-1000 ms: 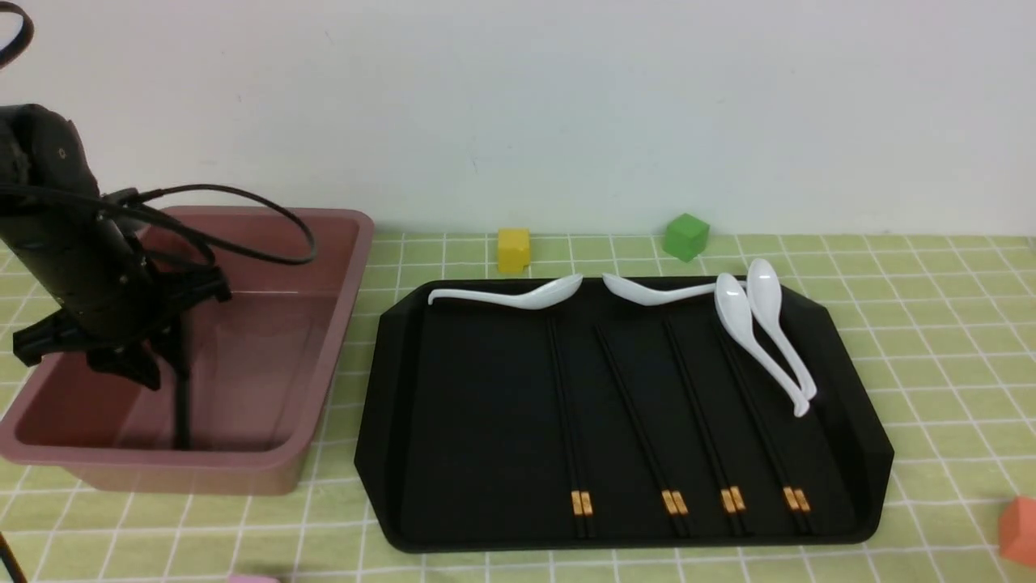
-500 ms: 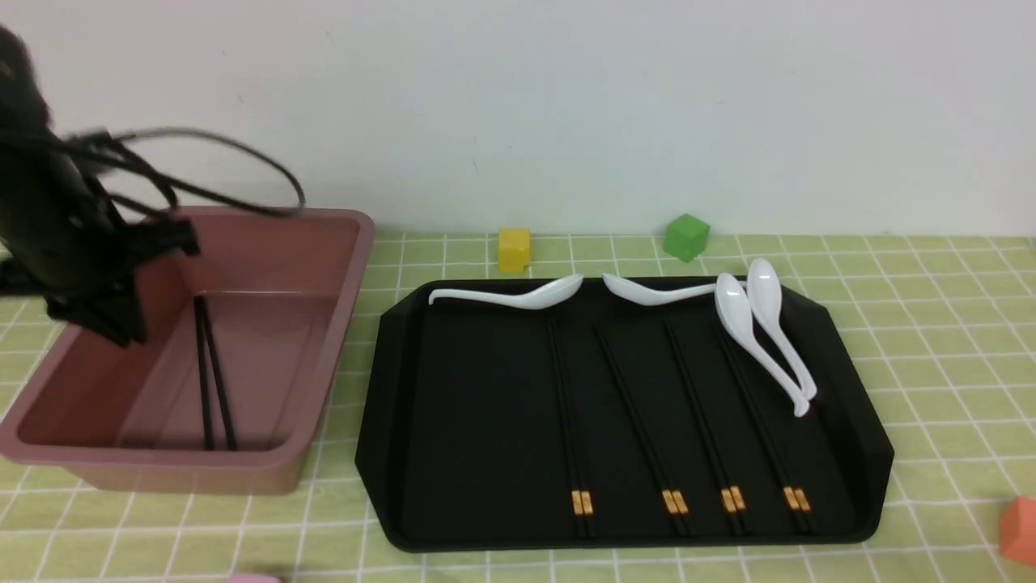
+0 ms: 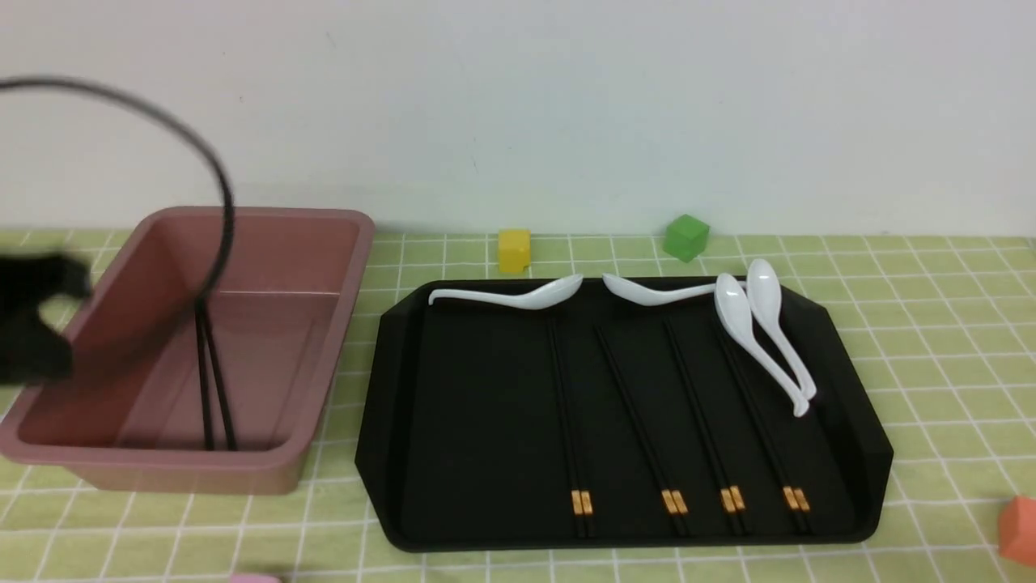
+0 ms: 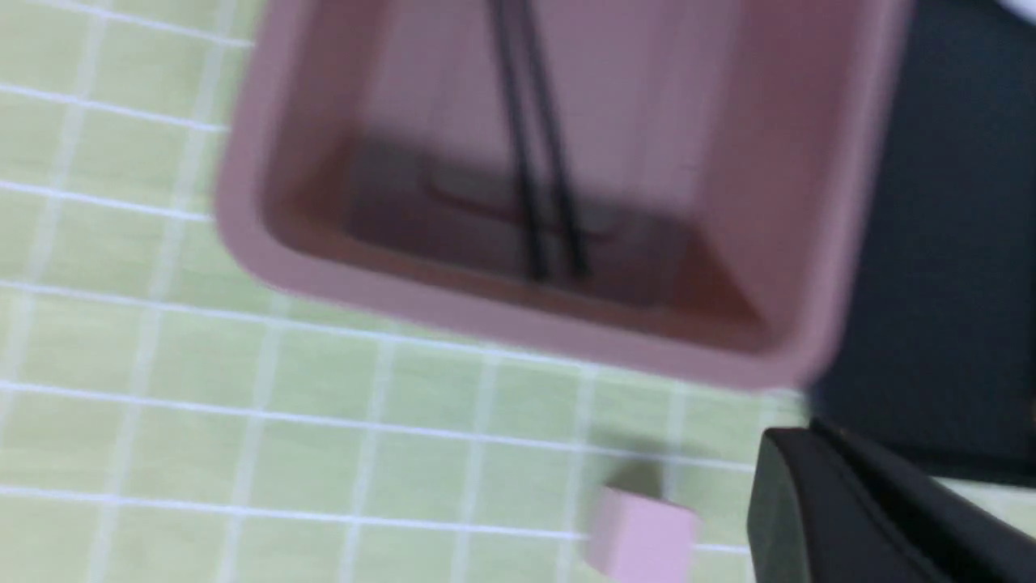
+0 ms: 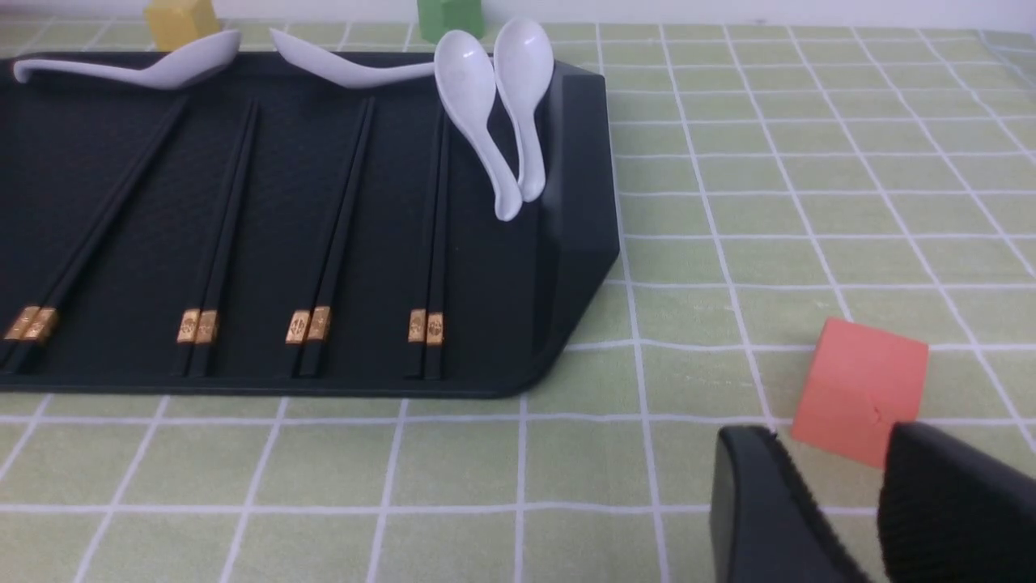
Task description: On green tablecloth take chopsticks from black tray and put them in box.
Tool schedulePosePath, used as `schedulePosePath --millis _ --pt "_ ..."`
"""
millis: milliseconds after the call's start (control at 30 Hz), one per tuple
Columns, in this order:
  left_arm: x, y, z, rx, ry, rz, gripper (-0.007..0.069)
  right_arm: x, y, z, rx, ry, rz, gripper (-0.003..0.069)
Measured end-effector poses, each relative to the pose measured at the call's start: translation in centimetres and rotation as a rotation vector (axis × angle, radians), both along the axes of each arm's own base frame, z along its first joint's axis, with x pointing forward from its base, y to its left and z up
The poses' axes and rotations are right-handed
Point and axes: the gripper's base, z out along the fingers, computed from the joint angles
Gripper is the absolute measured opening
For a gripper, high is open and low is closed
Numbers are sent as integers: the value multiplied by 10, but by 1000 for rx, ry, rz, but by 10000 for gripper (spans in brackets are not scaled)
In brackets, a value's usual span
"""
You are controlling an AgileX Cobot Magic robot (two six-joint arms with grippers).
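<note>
The plain black chopsticks (image 3: 212, 380) lie side by side on the floor of the pink box (image 3: 356, 243), also seen in the left wrist view as chopsticks (image 4: 530, 162) in the box (image 4: 518, 312). My left gripper (image 4: 797, 445) is shut on nothing and hangs over the green tablecloth (image 3: 931, 324) just outside the box's near corner. In the front view my left arm (image 3: 32, 332) is a dark blur at the box's left side. The black tray (image 3: 469, 421) sits to the right of the box. My right gripper (image 5: 821, 449) stands open above the cloth, to the right of the tray (image 5: 579, 235).
The tray holds several gold-banded chopstick pairs (image 3: 581, 502) and several white spoons (image 3: 761, 324). A yellow cube (image 3: 513, 248) and a green cube (image 3: 686, 236) stand behind it. An orange cube (image 5: 858, 389) lies just beyond my right fingers. A pink cube (image 4: 643, 538) lies near my left gripper.
My left gripper let the chopsticks go into the box, then shut, rose and pulled back to the left. The chopsticks now lie flat in the box.
</note>
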Motion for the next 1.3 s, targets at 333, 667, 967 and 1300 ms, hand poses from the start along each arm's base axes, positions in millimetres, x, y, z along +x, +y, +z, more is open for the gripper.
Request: schedulePosePath --millis 333,667,967,1300 --pt "-100 -13 -60 -160 -441 43 -13 0 0 0 0 0 0 240" --pt "-125 -14 -88 -163 -520 50 -13 0 0 0 0 0 0 240" --pt "-123 -8 -102 -49 -510 48 -13 0 0 0 0 0 0 240" --pt "-142 -4 -142 99 -569 7 -13 0 0 0 0 0 0 240"
